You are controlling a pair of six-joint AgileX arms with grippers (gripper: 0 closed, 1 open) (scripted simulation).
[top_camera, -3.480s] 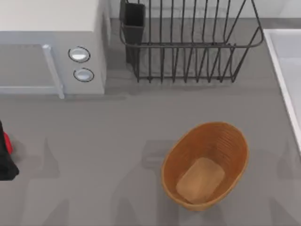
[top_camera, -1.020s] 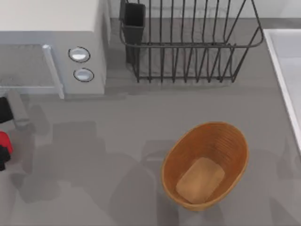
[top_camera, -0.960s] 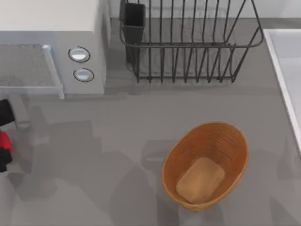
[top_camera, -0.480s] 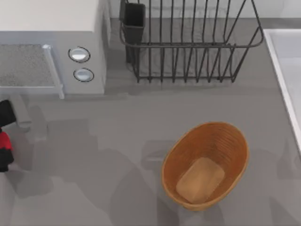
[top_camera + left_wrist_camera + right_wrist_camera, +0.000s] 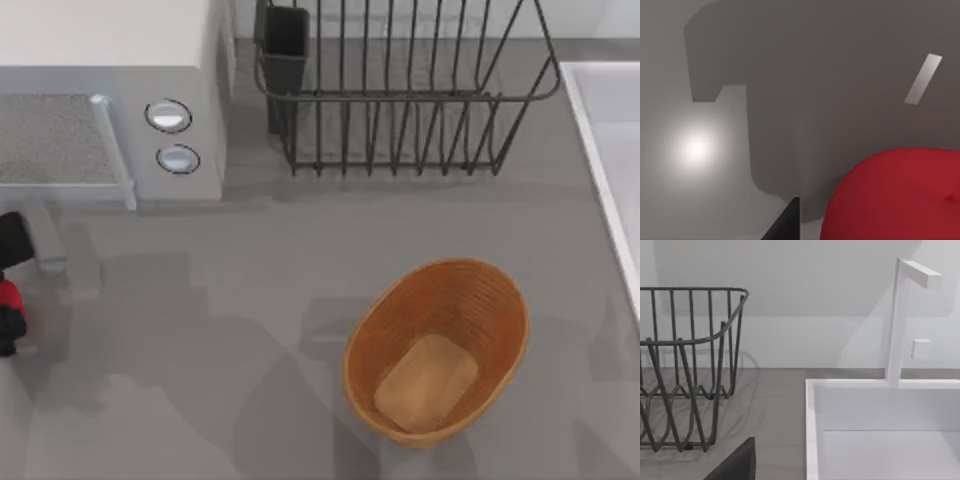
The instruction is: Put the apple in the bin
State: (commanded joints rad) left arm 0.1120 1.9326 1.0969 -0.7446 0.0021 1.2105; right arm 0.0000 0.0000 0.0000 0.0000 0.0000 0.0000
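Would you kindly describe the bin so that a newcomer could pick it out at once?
Start at the black wire dish rack at the back of the table. Nearer the camera, in front of it and towards the right, sits the bin: an oval woven basket. It alone is orange-brown with ribbed sides and a lighter tan bottom.

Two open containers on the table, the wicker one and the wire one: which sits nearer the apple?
The woven wicker basket, oval and orange-brown, in the table's front right. The black wire dish rack stands farther back. The apple is at the far left edge with the left gripper.
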